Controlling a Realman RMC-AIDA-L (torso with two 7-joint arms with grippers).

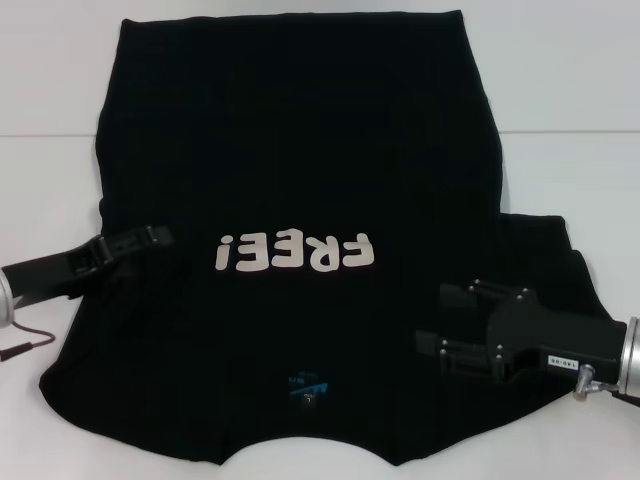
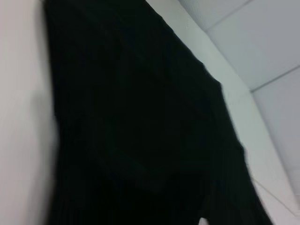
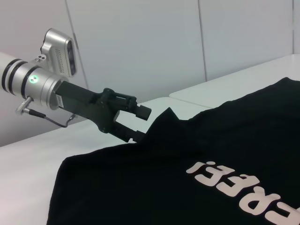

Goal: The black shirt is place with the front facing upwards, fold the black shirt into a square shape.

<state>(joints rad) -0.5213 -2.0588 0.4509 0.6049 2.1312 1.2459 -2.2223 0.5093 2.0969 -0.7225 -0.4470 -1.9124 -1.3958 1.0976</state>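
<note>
The black shirt (image 1: 300,150) lies print-up; left pincer (image 3: 140,124) open at its edge, right pincer (image 1: 432,318) wide.

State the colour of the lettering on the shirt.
White "FREE!" lettering on the black shirt, clearest in the head view.

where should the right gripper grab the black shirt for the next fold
Probably the black shirt's right sleeve, which lies flat and spread past the body, approached from the shirt's outer right side. The right gripper hovers just inboard of it; the left gripper is open at the opposite edge, lifted into a peak.
</note>
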